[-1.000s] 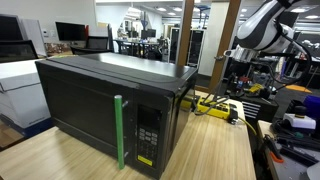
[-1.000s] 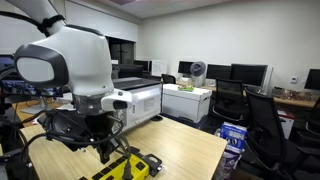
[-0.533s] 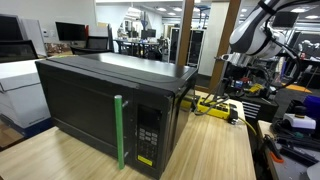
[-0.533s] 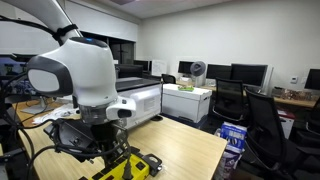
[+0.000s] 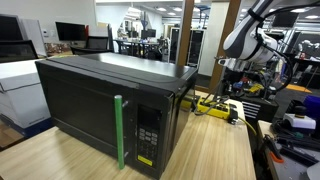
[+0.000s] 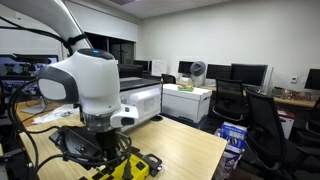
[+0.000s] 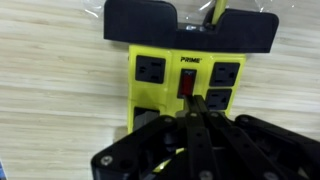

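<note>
power strip yellow, switch red; microwave black, handle green; table pale woodgrain

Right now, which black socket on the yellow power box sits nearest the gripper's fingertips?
The lower black socket right of the red switch, beside the gripper; the upper two sockets sit farther off.

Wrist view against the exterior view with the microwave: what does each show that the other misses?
Only the wrist view shows the power strip's sockets, its red switch and the gripper fingers over it. Only the exterior view shows the microwave with its green handle and the arm. Both show the yellow power strip on the wooden table.
</note>
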`<state>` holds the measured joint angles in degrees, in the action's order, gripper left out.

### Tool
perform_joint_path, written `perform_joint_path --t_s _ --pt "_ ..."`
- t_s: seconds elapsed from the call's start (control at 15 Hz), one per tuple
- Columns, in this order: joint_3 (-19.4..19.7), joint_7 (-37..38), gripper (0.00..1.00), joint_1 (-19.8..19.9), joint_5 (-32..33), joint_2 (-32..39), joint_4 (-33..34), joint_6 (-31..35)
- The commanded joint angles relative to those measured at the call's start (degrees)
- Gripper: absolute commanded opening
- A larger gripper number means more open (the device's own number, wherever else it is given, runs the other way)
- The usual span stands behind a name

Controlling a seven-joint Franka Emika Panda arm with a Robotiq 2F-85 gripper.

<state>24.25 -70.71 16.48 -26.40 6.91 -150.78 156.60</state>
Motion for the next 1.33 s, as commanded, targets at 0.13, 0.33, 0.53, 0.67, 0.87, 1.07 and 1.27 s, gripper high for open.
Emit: perform_joint_path --t_s 0.13,0.33,0.53,0.67,0.87,1.07,1.27 --pt "-1.8 -4.5 0.02 0.6 -4.0 3.1 0.4 3.6" --pt "-2.6 -5.3 0.02 0.9 -5.4 4.7 0.7 5.3" --pt "-3.1 -6.0 0.02 1.4 -7.4 5.5 0.8 6.6" --pt "-2.6 -5.5 0.02 1.3 -7.2 5.2 0.5 6.5" --pt "-0.4 1.0 0.28 -1.4 -1.5 -0.2 -1.8 4.4" --pt "1.4 5.7 0.41 -2.9 4.6 -6.9 -4.1 2.4" --pt "0.4 18.1 0.69 0.9 20.0 -17.5 -8.3 1.5"
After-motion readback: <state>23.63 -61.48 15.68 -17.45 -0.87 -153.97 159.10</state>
